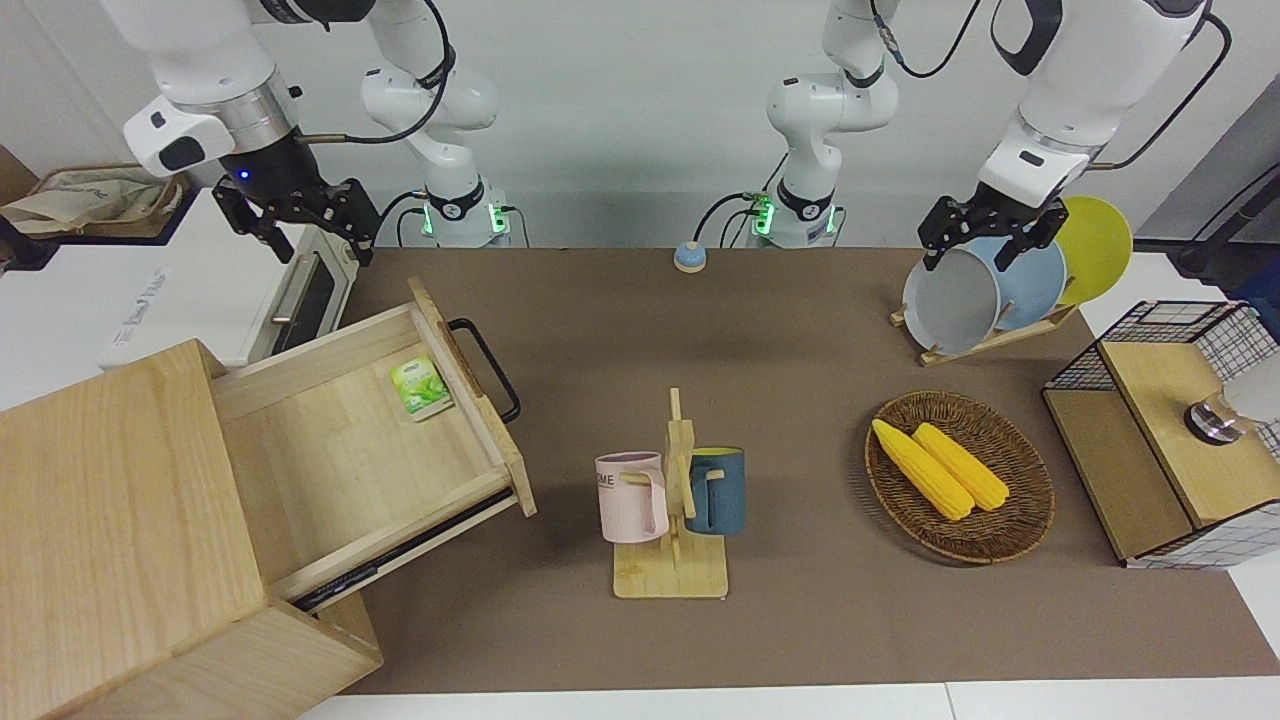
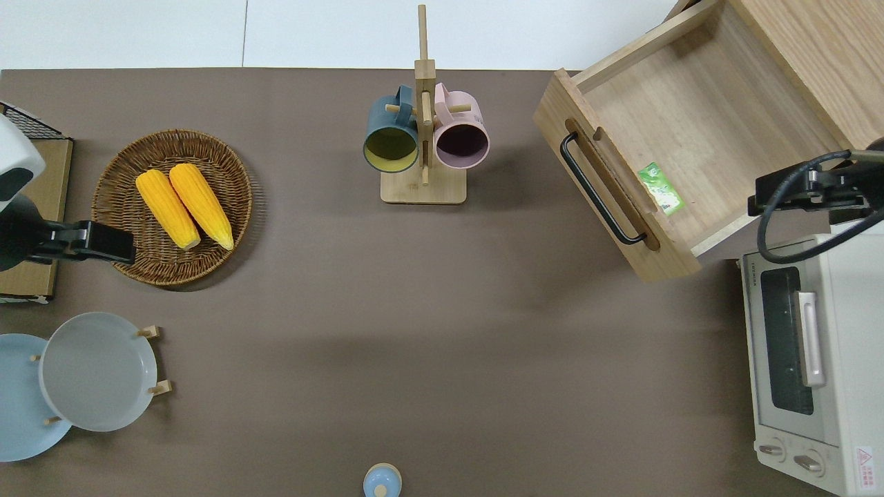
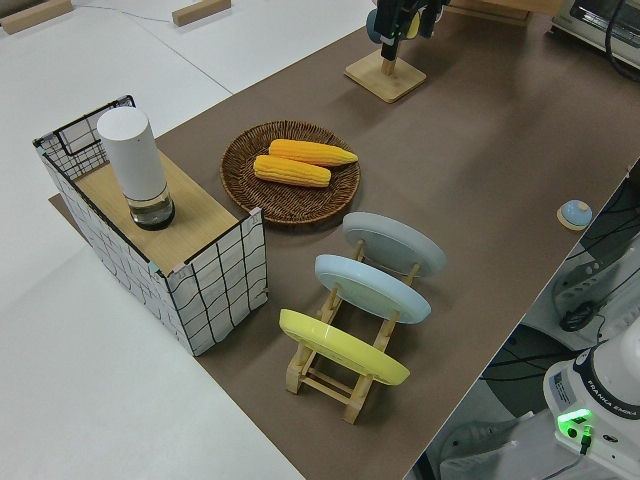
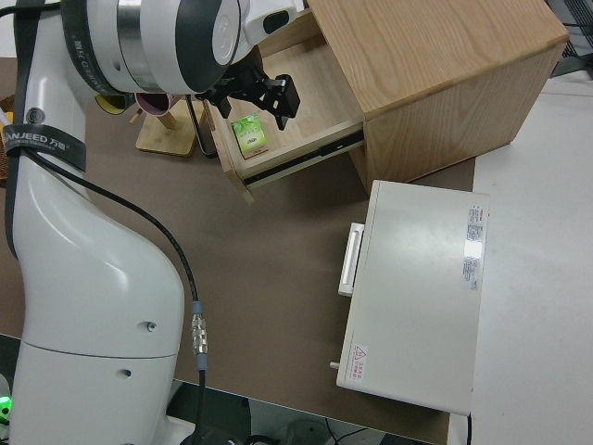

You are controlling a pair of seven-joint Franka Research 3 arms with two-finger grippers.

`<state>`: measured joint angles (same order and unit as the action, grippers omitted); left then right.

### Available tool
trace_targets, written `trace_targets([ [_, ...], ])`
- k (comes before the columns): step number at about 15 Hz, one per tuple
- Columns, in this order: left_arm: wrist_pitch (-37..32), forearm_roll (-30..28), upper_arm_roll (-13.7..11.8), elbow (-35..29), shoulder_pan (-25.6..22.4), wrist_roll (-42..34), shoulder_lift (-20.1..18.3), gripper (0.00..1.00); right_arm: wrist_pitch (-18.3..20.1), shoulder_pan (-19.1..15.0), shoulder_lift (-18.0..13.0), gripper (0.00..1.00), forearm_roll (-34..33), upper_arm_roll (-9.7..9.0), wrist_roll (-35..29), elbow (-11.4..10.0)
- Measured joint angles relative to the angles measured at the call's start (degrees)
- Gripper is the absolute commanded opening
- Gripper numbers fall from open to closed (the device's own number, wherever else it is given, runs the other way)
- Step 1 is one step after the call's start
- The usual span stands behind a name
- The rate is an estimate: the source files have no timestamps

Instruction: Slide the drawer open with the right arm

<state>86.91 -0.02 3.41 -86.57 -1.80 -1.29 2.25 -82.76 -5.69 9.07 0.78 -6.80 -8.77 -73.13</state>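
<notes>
The wooden box [image 1: 120, 520] sits at the corner of the worktop at the right arm's end, farthest from the robots, with its drawer [image 1: 360, 450] pulled well out and a small green packet [image 1: 420, 386] lying inside near the front panel. The white toaster oven [image 2: 808, 359] stands at the same end, along the edge nearer the robots. The right gripper [image 1: 300, 232] hangs raised, fingers spread and holding nothing, clear of the black bar handle [image 2: 599, 193]; the left arm is parked.

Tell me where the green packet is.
The green packet lies inside the open drawer, against its front panel, at the corner nearest the toaster oven, toward the right arm's end of the table.
</notes>
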Motion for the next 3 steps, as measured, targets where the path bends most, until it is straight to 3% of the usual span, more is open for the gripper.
trace_targets([
  [3,0.00,0.00,0.00,0.00,0.00,0.00,0.00,0.99,-3.55,-0.07,0.38,0.985,0.00,0.00,0.01,-1.64],
])
